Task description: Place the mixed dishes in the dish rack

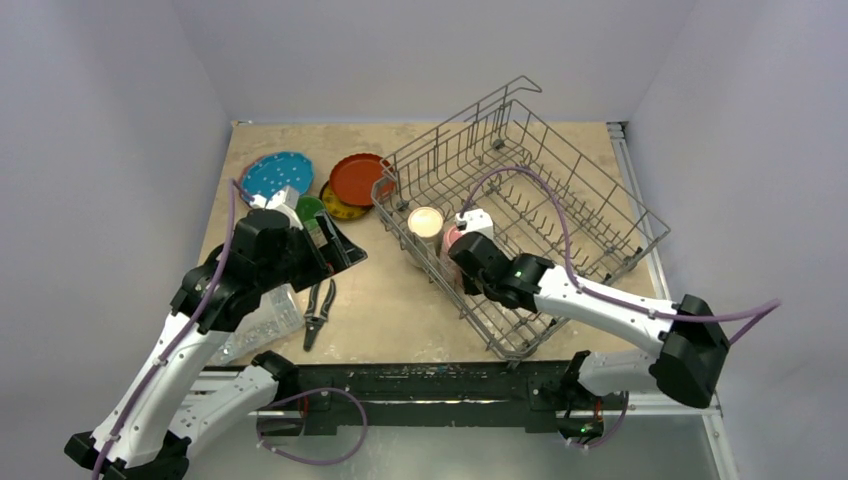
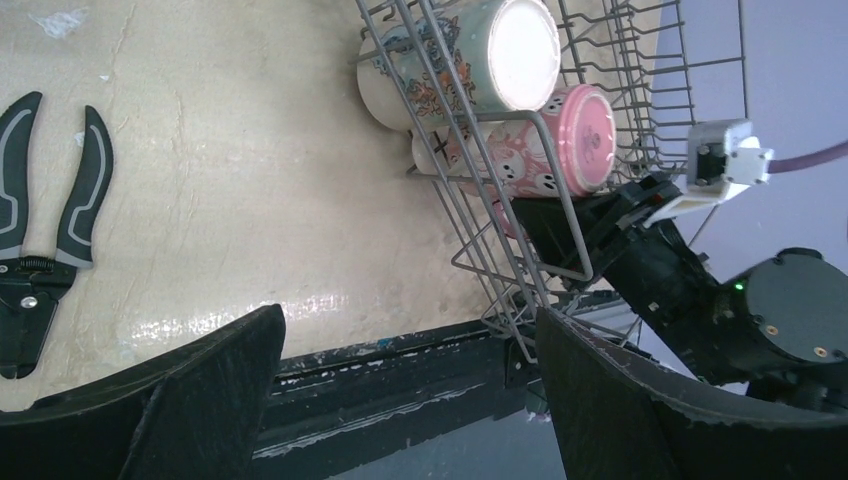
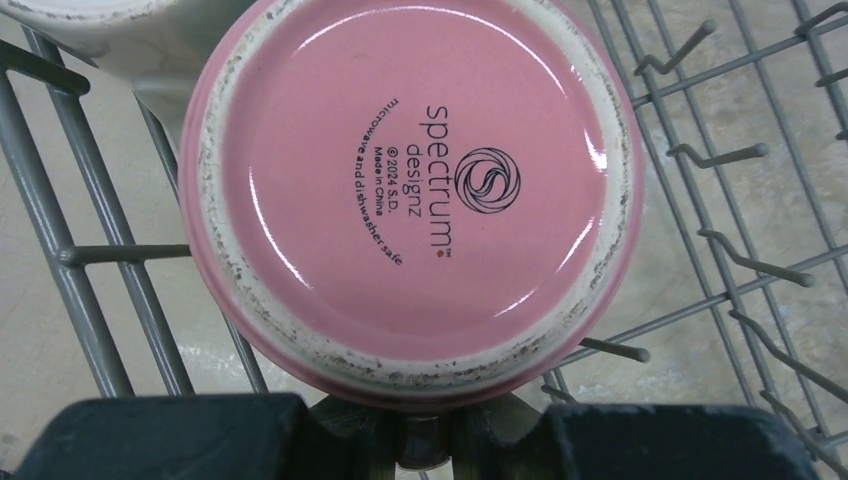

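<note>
Your pink mug [image 3: 410, 190] sits on the left side of the dish rack [image 1: 590, 215], base facing the right wrist camera. The base is glossy pink with a scuffed cream foot ring and a printed "spectrum designz" mark. In the left wrist view its wall shows a pale pattern on pink. Just beside it is a cream mug [image 2: 455, 60] with a multicoloured print. Its round end is washed out white, so you can't tell base from mouth. Count: two mugs in the rack. On the worktop [image 1: 400, 300] left of the rack you have four round plates: blue with white dots [image 1: 277, 177], red-orange [image 1: 360, 180], yellow [image 1: 340, 207] and green [image 1: 308, 209]. There is also one pair of pliers [image 1: 318, 305] and one clear plastic box [image 1: 255, 325]. The right gripper [image 3: 425, 445] is right at the pink mug's base, fingers a narrow gap apart. Something dim fills that gap, and you can't tell whether it's clamped on the mug. The left gripper [image 2: 408, 325] is spread wide with nothing between the fingers, over the worktop between pliers and rack. Hidden: the yellow plate is mostly under the red-orange one. The green plate is largely covered by the left arm, and the box is partly behind that arm. The pink mug's handle is only partly visible.
</note>
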